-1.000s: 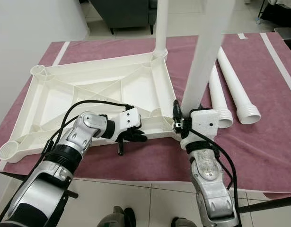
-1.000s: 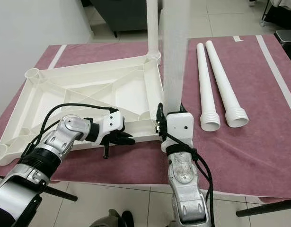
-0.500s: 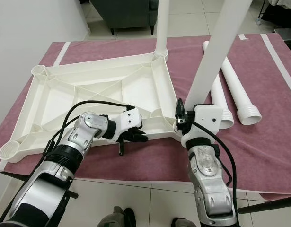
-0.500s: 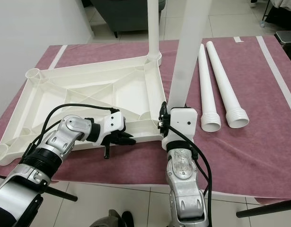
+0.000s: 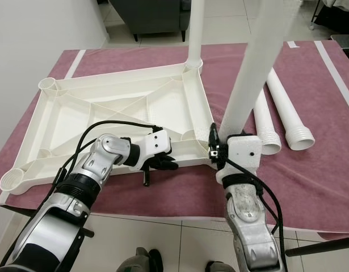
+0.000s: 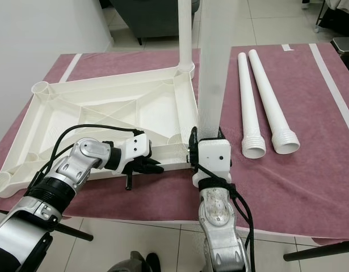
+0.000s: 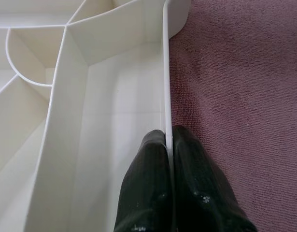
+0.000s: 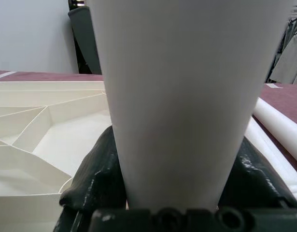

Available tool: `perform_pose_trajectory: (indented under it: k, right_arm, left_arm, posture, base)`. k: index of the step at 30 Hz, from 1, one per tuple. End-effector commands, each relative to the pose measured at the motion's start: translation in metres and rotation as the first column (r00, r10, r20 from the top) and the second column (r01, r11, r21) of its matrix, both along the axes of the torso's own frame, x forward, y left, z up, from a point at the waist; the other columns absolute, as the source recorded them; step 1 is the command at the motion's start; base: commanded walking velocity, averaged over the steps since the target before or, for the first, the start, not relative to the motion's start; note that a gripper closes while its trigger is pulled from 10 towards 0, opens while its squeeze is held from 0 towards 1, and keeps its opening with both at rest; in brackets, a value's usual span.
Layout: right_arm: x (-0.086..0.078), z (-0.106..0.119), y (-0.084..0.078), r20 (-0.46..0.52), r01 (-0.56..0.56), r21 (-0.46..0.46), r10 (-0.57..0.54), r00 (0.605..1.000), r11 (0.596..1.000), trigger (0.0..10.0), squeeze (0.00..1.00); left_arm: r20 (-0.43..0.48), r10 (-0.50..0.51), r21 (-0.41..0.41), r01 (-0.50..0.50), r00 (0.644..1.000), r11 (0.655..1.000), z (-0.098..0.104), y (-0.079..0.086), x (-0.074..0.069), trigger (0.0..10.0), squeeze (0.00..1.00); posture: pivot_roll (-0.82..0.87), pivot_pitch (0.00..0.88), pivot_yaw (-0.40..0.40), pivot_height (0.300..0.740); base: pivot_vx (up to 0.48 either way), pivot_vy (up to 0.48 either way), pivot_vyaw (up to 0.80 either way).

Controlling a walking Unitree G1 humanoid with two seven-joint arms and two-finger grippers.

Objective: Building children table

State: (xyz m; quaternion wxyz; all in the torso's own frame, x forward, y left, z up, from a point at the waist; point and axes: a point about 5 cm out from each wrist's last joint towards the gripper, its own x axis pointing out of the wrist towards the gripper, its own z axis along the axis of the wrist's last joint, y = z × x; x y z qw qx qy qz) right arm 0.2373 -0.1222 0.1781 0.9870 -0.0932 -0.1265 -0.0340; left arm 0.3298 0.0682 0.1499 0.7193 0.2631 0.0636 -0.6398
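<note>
The white tabletop (image 5: 117,107) lies upside down, ribs up, on the left half of the maroon-covered desk (image 5: 327,170), its near rim running close along the desk's front edge and its left corners right by the left edge. 4 legs total: 1 fitted leg (image 5: 194,34) stands upright in the socket at the tabletop's far right corner, 1 held leg (image 5: 255,62) is up near vertical at the near right corner, and 2 loose legs (image 6: 265,96) lie side by side on the cloth toward the right, threaded ends facing the front edge. The right gripper (image 8: 172,193) has its 2 black fingers (image 8: 97,174) clamped on either side of the held leg's lower end, just at that near right corner socket; whether the leg is actually seated in it, I can't tell. The left gripper (image 7: 168,159) is pinched tight on the tabletop's thin near rim, 1 finger inside and 1 outside. Open room: bare cloth right of the loose legs out to the right edge, plus a narrow strip along the front edge.
</note>
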Motion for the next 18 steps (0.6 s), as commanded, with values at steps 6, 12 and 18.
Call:
perform_pose_trajectory:
  k: [6,12,18]
  right_arm:
    - [-0.002,-0.063,-0.015,-0.327,0.032,-0.027,-0.039,0.944,0.999,10.0,0.00]
    - [0.009,-0.060,-0.019,-0.378,-0.069,-0.057,0.042,0.925,0.996,10.0,0.00]
    - [0.020,-0.044,-0.021,-0.379,-0.200,-0.087,0.153,0.912,0.976,10.0,0.00]
  left_arm:
    - [0.080,0.137,-0.161,-0.123,0.987,0.979,0.021,-0.002,0.012,10.0,0.00]
    - [0.078,0.136,-0.162,-0.122,0.988,0.979,0.021,-0.002,0.011,10.0,0.00]
    - [0.077,0.134,-0.163,-0.120,0.988,0.979,0.021,-0.003,0.011,10.0,0.00]
  posture:
    - [-0.14,0.168,0.145,0.740]
    - [-0.14,0.169,0.145,0.740]
    - [-0.14,0.170,0.145,0.740]
  base:
    - [0.000,0.000,0.00]
    - [0.000,0.000,0.00]
    - [0.000,0.000,0.00]
